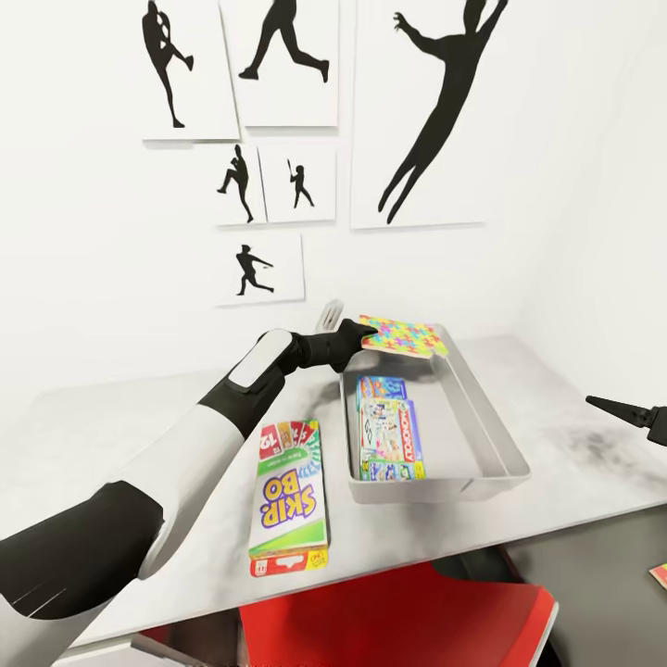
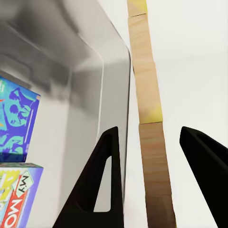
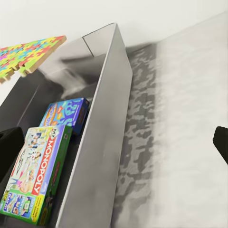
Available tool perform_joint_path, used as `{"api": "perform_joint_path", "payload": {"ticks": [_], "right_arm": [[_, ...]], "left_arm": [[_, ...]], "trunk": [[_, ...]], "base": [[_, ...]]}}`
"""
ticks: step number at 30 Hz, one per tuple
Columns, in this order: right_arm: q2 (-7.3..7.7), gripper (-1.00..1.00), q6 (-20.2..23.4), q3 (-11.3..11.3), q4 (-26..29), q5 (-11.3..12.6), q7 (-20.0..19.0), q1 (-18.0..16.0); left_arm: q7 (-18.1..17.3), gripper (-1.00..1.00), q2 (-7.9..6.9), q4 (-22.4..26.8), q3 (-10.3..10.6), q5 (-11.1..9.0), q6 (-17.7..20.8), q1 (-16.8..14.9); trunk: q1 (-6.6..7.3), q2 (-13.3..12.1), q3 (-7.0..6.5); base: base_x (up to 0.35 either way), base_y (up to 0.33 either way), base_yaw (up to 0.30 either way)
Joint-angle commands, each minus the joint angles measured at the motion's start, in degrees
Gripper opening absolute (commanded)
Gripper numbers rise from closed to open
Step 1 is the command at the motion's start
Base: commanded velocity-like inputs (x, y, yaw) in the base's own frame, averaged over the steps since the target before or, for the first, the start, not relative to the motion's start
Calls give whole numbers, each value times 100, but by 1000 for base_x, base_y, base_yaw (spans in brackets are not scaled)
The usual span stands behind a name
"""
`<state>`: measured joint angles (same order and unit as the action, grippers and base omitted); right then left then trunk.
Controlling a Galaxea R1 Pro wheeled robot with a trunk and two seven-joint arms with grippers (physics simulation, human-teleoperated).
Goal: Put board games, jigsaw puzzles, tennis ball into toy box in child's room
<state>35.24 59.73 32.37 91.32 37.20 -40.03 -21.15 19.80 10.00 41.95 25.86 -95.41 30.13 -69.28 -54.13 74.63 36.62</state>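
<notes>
1. The left gripper (image 1: 359, 335) reaches across the pale grey surface (image 1: 139, 417) and clamps a jigsaw puzzle (image 1: 404, 335) by its edge, holding it raised over the far end of the toy box (image 1: 482, 408).
2. In the left wrist view the puzzle's wooden edge (image 2: 151, 142) runs between the two black fingers (image 2: 102, 185).
3. Inside the toy box lie the Monopoly game (image 1: 391, 440) and, at its far end, the blue cartoon game (image 1: 380, 387), partly under it.
4. The Skip-Bo game (image 1: 289, 500) lies flat on the surface just beside the box's left wall, outside it.
5. The right gripper (image 1: 621, 409) hovers off to the right of the box, touching nothing; whether its jaws are apart I cannot tell.
6. A red chair seat (image 1: 398, 616) shows below the surface's near edge.
</notes>
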Motion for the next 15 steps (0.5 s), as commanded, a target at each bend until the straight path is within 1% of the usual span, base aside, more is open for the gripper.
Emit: {"api": "perform_joint_path", "payload": {"ticks": [1, 9, 15], "right_arm": [[1, 100, 27, 6, 0, -28, -40, -7], [1, 100, 27, 6, 0, -28, -40, -8], [1, 100, 27, 6, 0, -28, -40, -6]], "left_arm": [[55, -100, 0, 6, 1, -62, -5, -8], [67, -100, 0, 6, 4, -53, 0, -49], [245, -100, 0, 15, 6, -44, 1, -89]], "trunk": [[0, 3, 15], [0, 3, 90], [0, 3, 146]], "base": [[0, 0, 0], [0, 0, 0], [0, 0, 0]]}}
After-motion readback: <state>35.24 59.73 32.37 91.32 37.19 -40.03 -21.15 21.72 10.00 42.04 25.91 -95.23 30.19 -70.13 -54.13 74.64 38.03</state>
